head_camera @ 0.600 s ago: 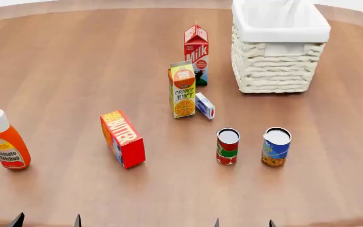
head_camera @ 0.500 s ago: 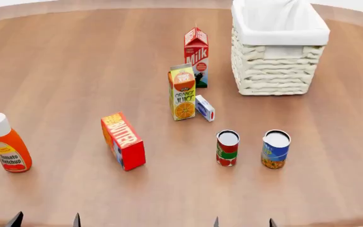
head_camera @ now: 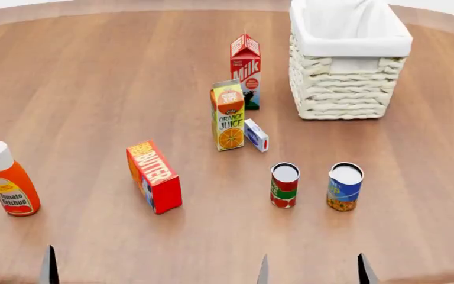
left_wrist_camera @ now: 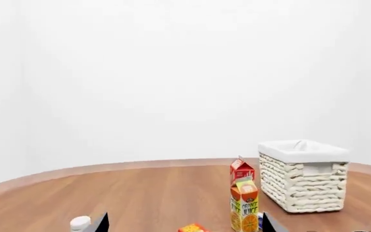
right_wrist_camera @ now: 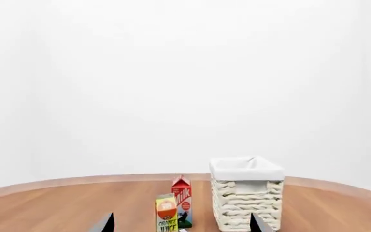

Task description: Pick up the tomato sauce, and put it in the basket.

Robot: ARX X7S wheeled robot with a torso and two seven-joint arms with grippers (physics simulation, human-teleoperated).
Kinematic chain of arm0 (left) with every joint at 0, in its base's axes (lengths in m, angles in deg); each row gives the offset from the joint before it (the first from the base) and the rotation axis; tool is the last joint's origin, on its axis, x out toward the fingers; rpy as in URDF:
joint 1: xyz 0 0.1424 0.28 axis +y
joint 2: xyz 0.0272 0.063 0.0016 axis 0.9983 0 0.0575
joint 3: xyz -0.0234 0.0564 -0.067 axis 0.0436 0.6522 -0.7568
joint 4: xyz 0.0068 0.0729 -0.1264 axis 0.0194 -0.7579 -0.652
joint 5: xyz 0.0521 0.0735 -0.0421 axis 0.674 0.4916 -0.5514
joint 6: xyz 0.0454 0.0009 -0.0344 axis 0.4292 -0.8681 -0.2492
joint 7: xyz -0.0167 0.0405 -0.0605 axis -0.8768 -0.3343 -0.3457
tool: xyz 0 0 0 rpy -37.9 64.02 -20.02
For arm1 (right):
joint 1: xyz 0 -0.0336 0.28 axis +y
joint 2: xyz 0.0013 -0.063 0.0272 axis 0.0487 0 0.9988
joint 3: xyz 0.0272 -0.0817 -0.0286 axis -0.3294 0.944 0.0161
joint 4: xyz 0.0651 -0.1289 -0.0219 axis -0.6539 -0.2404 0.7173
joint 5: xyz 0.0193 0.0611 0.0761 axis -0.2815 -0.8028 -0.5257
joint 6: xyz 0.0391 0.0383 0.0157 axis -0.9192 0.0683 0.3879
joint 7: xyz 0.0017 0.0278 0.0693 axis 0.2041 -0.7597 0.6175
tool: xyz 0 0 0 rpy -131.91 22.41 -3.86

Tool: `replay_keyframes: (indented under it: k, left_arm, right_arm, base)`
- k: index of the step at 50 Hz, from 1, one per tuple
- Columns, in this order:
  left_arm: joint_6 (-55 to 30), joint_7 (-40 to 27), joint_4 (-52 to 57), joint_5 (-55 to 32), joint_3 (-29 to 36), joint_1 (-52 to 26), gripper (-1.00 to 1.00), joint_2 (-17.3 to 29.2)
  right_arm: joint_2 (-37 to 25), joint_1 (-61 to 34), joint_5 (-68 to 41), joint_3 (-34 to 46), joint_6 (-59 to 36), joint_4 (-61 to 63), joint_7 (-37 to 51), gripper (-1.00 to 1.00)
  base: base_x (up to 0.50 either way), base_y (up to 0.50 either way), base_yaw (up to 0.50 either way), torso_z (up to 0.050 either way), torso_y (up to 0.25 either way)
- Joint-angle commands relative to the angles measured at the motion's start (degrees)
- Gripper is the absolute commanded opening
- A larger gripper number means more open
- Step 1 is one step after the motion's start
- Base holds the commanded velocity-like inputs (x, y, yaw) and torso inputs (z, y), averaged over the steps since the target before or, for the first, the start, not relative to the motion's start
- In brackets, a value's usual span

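Note:
The tomato sauce point(head_camera: 285, 185) is a small can with a red and green label and a silver top. It stands upright on the wooden table, left of a same-sized blue and yellow can point(head_camera: 344, 186). The basket point(head_camera: 345, 89) is cream wicker with a white lining and stands at the back right; it also shows in the left wrist view point(left_wrist_camera: 305, 186) and the right wrist view point(right_wrist_camera: 247, 203). My right gripper point(head_camera: 313, 273) is open and empty at the near edge, in front of both cans. My left gripper point(left_wrist_camera: 183, 224) is open and empty. Neither wrist view shows the tomato sauce.
An orange juice carton point(head_camera: 228, 115), a milk carton point(head_camera: 245, 71) and a small blue and white box point(head_camera: 256, 135) stand behind the cans. A red butter box point(head_camera: 153, 176) lies left of centre. An orange ketchup bottle point(head_camera: 10, 180) stands at the far left.
The fingertips at the near edge reach further into the head view, and the right pair stands wider apart. Only one left fingertip shows now. The objects have not moved.

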Motion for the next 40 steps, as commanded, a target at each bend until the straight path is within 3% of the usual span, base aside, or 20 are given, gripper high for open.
replay_keyframes:
  k: [1,6,40]
  left_arm:
    - [-1.06,-1.41,11.89,-0.25,0.61,4.69,1.00,1.74]
    - [-0.90,-2.14,11.19,0.31,0.90,4.42,1.00,2.09]
    - [-1.46,-4.68,9.54,-0.06,2.68,3.51,1.00,4.08]
  right_arm:
    - [-1.76,5.43,-0.33,1.59,0.27,12.01,1.33,1.00]
    - [-2.20,4.56,-1.20,1.75,0.57,10.75,1.58,1.00]
    - [-4.79,4.06,-0.85,4.18,0.32,9.38,3.90,1.00]
  base:
    - [0.00,0.00,0.00,0.000,0.000]
    - [0.09,0.00,0.00,0.000,0.000]
    - [0.50,0.00,0.00,0.000,0.000]
